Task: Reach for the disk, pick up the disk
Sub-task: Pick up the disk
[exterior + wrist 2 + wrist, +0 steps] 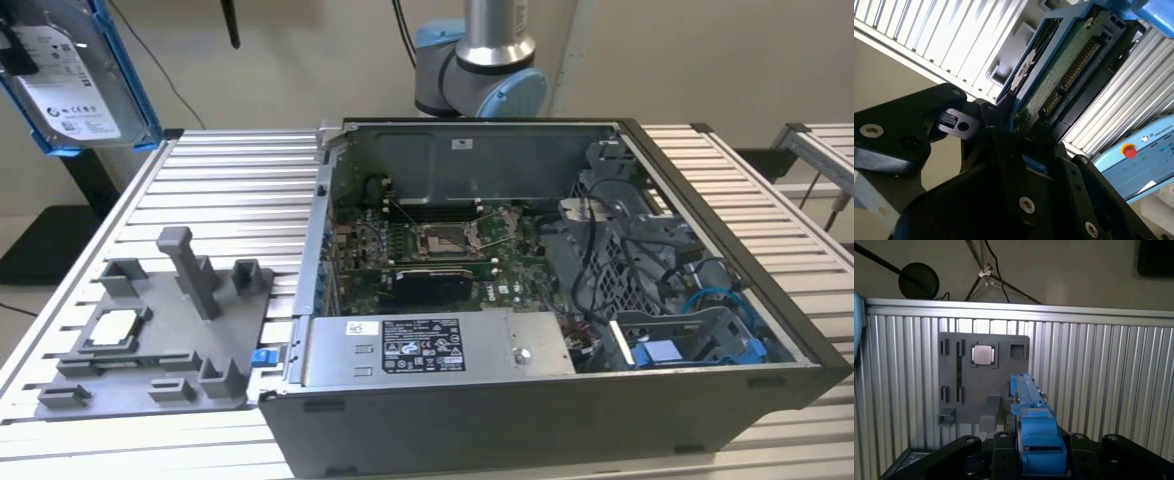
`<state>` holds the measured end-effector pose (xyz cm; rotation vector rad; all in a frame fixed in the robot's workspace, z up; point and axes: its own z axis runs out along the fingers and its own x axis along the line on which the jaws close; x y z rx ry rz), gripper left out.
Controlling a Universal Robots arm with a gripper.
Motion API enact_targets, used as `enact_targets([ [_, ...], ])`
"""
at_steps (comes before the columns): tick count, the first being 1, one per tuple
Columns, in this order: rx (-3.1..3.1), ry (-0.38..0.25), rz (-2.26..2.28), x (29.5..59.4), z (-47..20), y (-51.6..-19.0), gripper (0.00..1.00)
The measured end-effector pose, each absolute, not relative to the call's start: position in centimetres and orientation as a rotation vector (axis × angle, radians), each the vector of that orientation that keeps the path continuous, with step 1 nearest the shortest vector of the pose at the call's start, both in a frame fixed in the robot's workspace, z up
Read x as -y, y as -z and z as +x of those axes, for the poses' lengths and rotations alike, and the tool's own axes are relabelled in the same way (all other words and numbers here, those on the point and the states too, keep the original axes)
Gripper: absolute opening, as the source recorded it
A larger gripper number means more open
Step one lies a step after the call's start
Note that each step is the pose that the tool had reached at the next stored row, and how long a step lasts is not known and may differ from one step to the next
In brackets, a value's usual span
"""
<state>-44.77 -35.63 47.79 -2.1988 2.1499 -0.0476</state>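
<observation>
The disk (74, 80), silver-grey with a white label and a bright blue frame, hangs upright in the air high above the table at the exterior view's far left. A black part of my gripper (11, 45) shows against it at the picture's edge. In the second wrist view the disk (1064, 65) shows its green circuit board and connector, and my gripper (1024, 131) is shut on its blue edge. In the first wrist view the disk (1029, 405) is seen edge-on, clamped between the black fingers (1004, 442) of the gripper (1041, 452).
An open computer case (694, 400) stands on the ribbed metal table (227, 190). At the exterior view's left lies a grey fixture plate (200, 330) with upright posts and a small silvery chip (114, 328). The arm's base (478, 70) rises behind the case.
</observation>
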Motion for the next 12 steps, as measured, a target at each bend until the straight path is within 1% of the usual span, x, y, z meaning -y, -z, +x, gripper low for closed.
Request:
enact_targets([
  [12, -2.15, 0.048, -2.199, 35.6, -43.4, -47.8, 0.0],
])
